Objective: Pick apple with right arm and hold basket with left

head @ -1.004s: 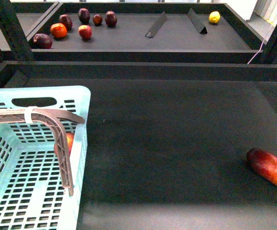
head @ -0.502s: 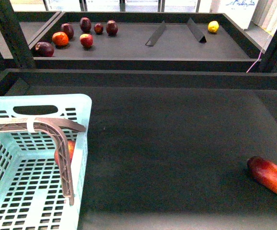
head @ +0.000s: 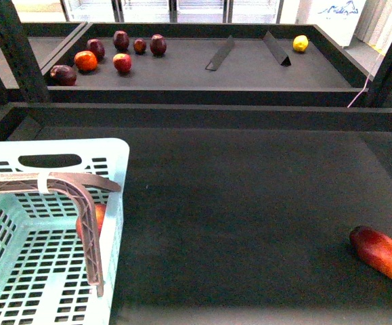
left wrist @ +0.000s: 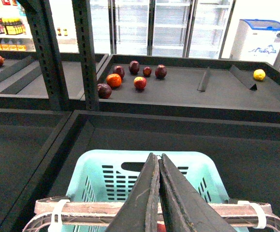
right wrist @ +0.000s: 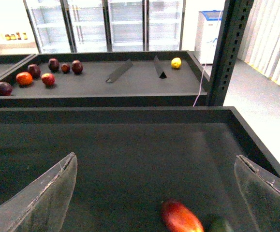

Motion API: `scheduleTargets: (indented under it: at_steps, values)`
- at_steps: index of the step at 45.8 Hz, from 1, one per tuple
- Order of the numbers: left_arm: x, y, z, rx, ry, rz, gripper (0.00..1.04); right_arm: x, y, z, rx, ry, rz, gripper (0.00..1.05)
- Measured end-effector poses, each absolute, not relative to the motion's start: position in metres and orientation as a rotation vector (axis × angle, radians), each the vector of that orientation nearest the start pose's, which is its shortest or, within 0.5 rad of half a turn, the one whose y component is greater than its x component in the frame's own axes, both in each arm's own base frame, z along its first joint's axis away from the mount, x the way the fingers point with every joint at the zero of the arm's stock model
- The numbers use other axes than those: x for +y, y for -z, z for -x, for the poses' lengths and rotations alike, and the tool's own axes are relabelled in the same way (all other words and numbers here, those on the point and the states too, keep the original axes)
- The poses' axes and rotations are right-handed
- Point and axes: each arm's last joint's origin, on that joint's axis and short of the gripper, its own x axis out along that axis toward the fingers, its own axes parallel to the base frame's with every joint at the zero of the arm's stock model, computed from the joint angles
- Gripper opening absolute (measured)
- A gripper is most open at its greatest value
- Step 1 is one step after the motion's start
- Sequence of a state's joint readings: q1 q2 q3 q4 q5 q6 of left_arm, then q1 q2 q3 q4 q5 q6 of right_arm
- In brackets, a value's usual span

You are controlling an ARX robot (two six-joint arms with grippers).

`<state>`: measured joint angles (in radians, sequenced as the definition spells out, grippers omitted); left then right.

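The teal basket (head: 47, 271) stands at the near left of the dark shelf. Its grey-brown handle (head: 80, 186) is raised across it. The red apple (head: 101, 215) lies inside the basket, half hidden behind the handle. In the left wrist view my left gripper (left wrist: 155, 155) is shut on the handle (left wrist: 96, 209) above the basket (left wrist: 188, 164); a sliver of the apple (left wrist: 160, 227) shows below the jaws. My right gripper (right wrist: 155, 157) is open and empty above the shelf floor, far from the basket. Neither gripper shows in the front view.
An elongated red-yellow fruit (head: 382, 254) lies at the near right; it also shows in the right wrist view (right wrist: 181, 217), beside a dark green thing (right wrist: 219, 226). The back shelf holds several dark red fruits (head: 121, 62), two dividers (head: 221, 53) and a yellow fruit (head: 300, 43). A post (right wrist: 227, 53) stands at the right.
The basket and the back shelf have slid slightly lower in the front view. The apple stays inside the basket and the elongated fruit keeps its place.
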<state>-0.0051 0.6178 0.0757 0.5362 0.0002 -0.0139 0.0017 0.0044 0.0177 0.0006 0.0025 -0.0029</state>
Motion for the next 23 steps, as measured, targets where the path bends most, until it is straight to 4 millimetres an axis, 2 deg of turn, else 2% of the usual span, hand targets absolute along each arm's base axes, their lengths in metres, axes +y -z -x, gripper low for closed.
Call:
scheduleTargets:
  at_steps: [15, 23]
  values:
    - [-0.001, -0.170, -0.128, -0.008, 0.004, 0.011, 0.03, 0.000, -0.169, -0.097, -0.014, 0.000, 0.003, 0.96]
    - [0.000, -0.171, -0.123, -0.014, 0.004, 0.011, 0.03, 0.000, -0.169, -0.097, -0.014, 0.001, 0.003, 0.96]
